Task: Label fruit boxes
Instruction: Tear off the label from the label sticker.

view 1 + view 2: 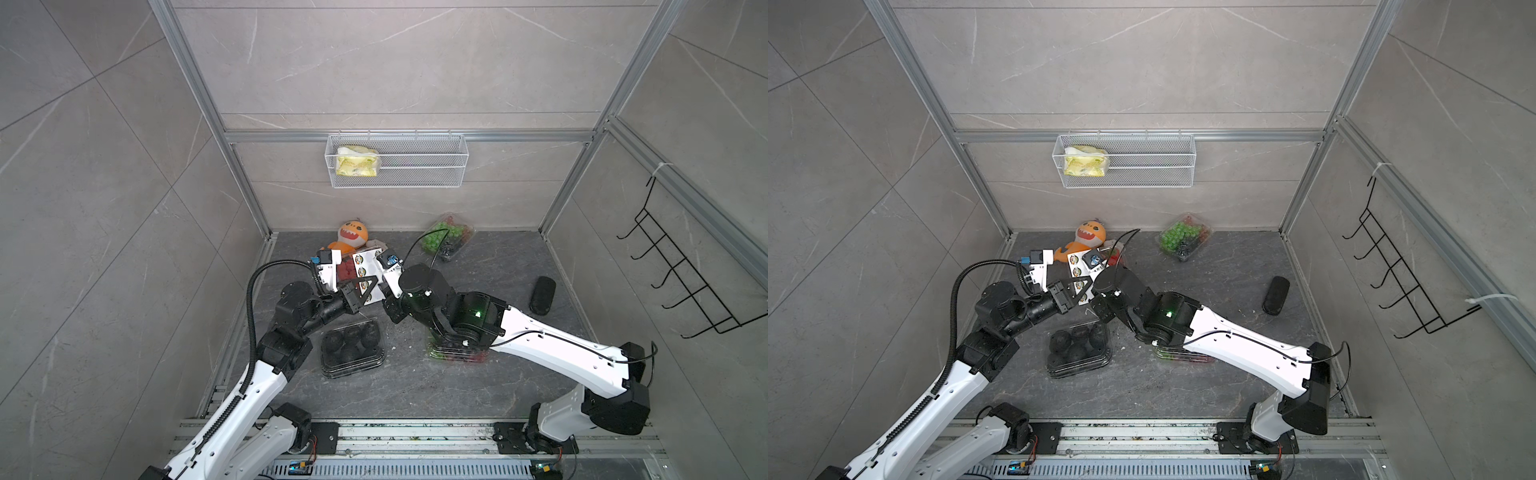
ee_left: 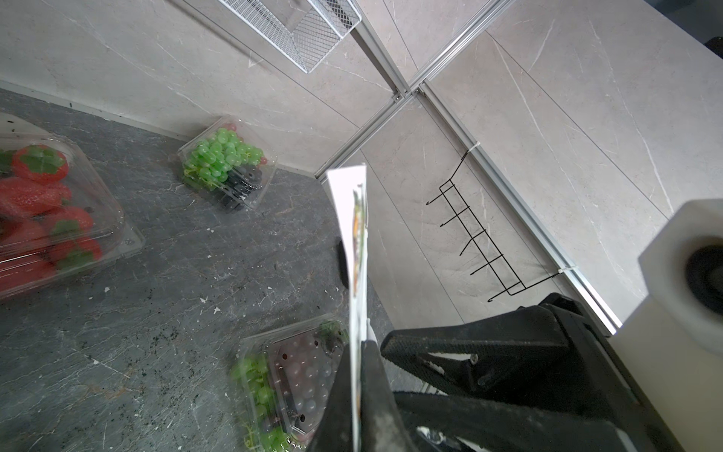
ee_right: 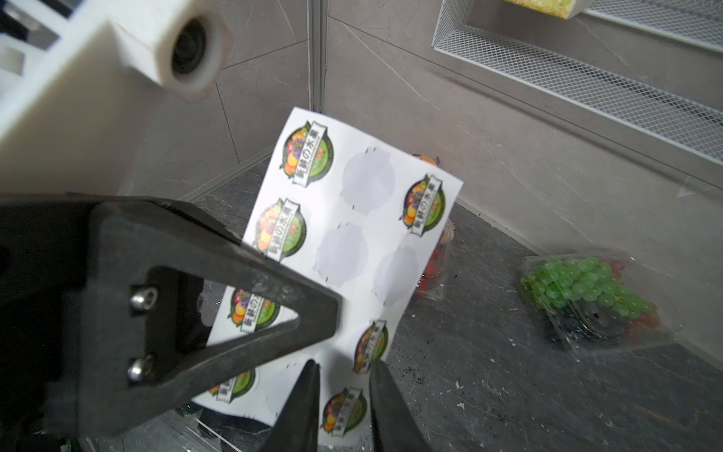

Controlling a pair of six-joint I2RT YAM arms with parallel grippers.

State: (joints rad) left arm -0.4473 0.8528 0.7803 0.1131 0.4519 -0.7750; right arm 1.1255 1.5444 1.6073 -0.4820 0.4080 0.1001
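Note:
My left gripper is shut on the lower edge of a white sticker sheet and holds it upright above the floor, left of centre. Several round fruit labels remain on the sheet. My right gripper is open, its fingertips either side of a label at the sheet's edge. The strawberry box lies behind the sheet. A green-grape box sits at the back right. The box of dark fruits lies under my left arm. A box of mixed grapes lies under my right arm.
An orange plush toy leans at the back wall. A black oblong object lies at the right. A white wire basket holding a yellow packet hangs on the back wall. A black hook rack hangs on the right wall.

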